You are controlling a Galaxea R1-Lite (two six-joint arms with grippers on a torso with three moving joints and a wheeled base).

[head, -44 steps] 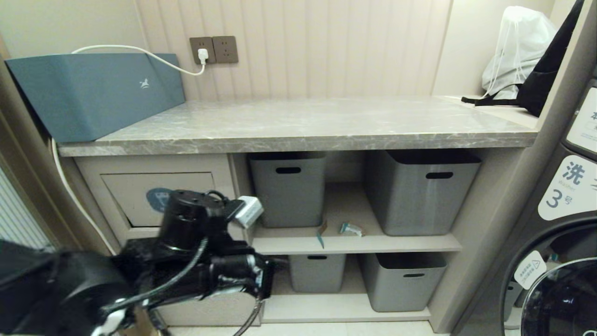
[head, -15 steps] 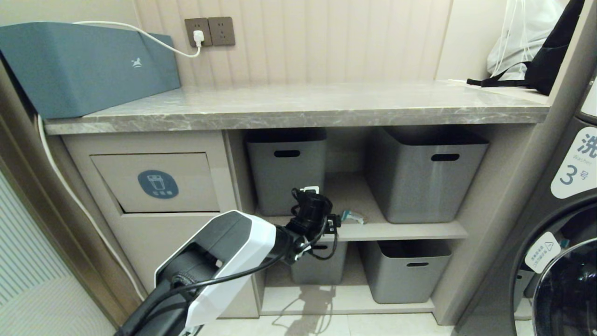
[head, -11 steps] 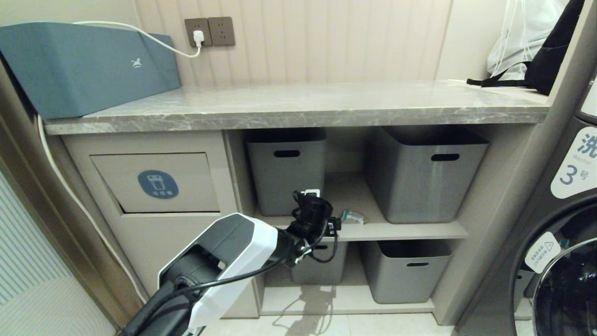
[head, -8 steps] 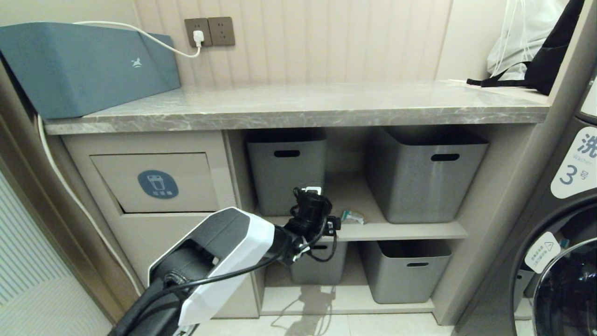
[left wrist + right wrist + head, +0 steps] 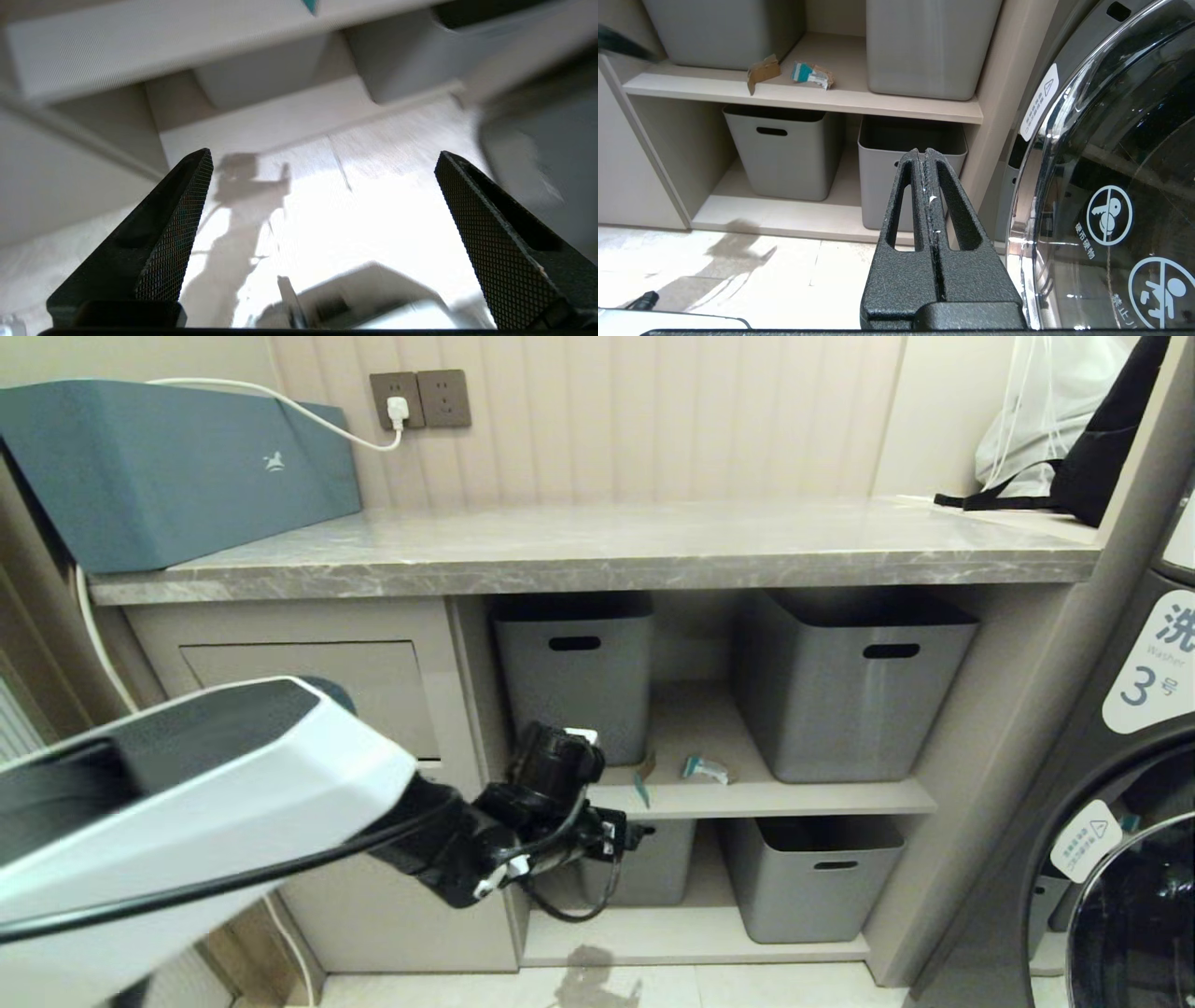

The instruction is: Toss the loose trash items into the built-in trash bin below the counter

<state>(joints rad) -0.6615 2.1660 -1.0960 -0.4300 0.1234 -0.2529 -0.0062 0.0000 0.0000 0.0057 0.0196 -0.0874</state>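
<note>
I see a pale tiled floor (image 5: 752, 275) right below me, and my left arm (image 5: 187, 803) crosses in front of the bin (image 5: 373, 681), hiding most of its flap. The bin sits under the left end of the counter (image 5: 597, 546).

My left pincer (image 5: 322, 161) hangs just below the front edge of the middle shelf (image 5: 775, 798), pointing at the floor. It is wide open and holds nothing. My right pincer (image 5: 927, 154) is squeezed shut and empty, low by the washer (image 5: 1101, 186).

On the shelf, a brown scrap (image 5: 762, 72) leans at the front edge, with a small teal sliver (image 5: 641, 793) hanging over the edge by it. A crumpled teal wrapper (image 5: 811, 74) lies just beside the scrap, a little further back. They lie in the gap between two grey tubs (image 5: 574, 677). Two more tubs (image 5: 782, 154) stand on the bottom shelf.

Up on the counter, a long blue box (image 5: 177, 467) sits at the left end. A white bag (image 5: 1046, 411) and a black bag (image 5: 1102, 467) sit at the far right corner. A white cord (image 5: 308, 415) runs over the box to a wall plug (image 5: 399, 403).
</note>
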